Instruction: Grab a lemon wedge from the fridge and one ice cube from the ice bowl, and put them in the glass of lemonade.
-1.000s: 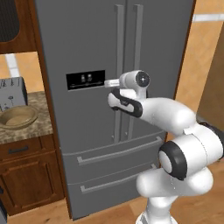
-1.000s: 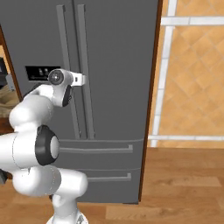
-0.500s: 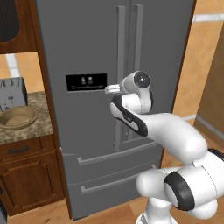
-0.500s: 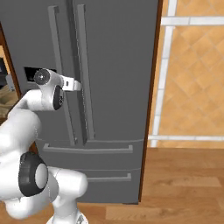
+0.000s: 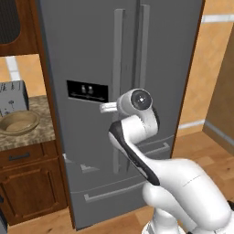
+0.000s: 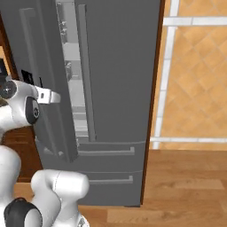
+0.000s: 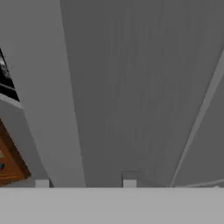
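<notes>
Fridge (image 5: 151,59): tall grey steel French-door unit, black dispenser panel (image 5: 87,90) on the left door, two drawers below; in the right base view the left door (image 6: 42,66) stands swung partly out, and white shelves (image 6: 73,80) show in the gap between the doors. Left door handle (image 7: 50,96): long vertical bar; in the hand view it runs between the two small fingertips (image 7: 129,183) of the end effector (image 7: 85,183), one tip on either side of it. End effector state: jaws apart about the bar, but whether they press on it I cannot tell (the tips barely show at the bottom of that view). Arm: white, reaching up to the left door at about dispenser height in both base views. Ice bowl (image 5: 19,122): shallow, tan, on the granite desk (image 5: 34,137) left of the fridge, near its front edge. Toaster (image 5: 13,98): silver, just behind the bowl, towards the desk's back edge. Cabinet (image 5: 32,189): brown wood, below the desk.
</notes>
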